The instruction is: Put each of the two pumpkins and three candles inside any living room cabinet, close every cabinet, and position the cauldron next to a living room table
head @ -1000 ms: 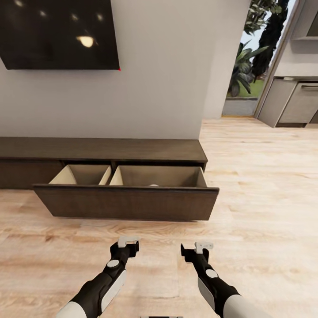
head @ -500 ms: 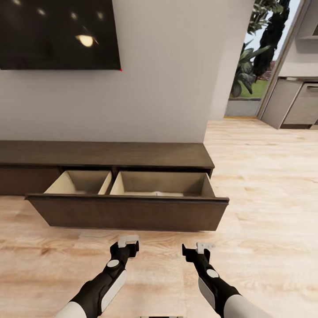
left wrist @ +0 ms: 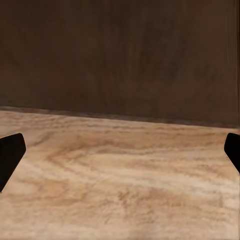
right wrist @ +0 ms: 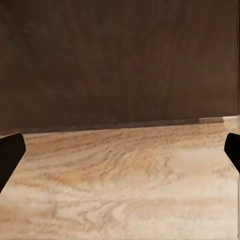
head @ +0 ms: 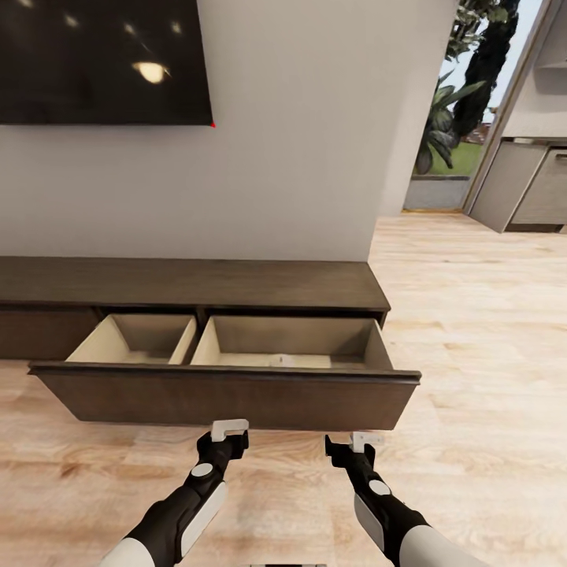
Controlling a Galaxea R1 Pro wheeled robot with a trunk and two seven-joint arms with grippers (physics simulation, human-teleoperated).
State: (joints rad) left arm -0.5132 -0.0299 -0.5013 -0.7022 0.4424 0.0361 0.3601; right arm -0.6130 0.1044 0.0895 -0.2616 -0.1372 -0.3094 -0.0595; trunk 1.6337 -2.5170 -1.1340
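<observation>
The cabinet [head: 189,283] stands against the pale wall, a long low dark brown unit. Its wide drawer front [head: 228,398] is pulled out toward the robot, exposing two pale wood compartments side by side behind it.

The compartment toward the cabinet's left end [head: 135,340] shows bare pale walls and floor. In the compartment toward the cabinet's right end [head: 291,342], a small pale object [head: 281,359] sits at the near edge, just behind the drawer front; most of it is hidden, and it cannot be identified with certainty.

The left hand [head: 229,431] hovers over the wooden floor [head: 472,378], just in front of the drawer front, below the divider between the two compartments. In the left wrist view its two dark fingertips [left wrist: 10,155] stand far apart at the picture's edges, with only floor and drawer front between them; it grips nothing.

The right hand [head: 356,441] hovers just in front of the drawer front, toward the cabinet's right end. In the right wrist view its fingertips [right wrist: 10,152] are likewise spread wide, nothing held.

Above the cabinet a dark screen [head: 102,59] hangs on the wall. Beyond the cabinet's right end, a doorway shows green plants [head: 453,118], with grey kitchen units [head: 531,185] beside them.
</observation>
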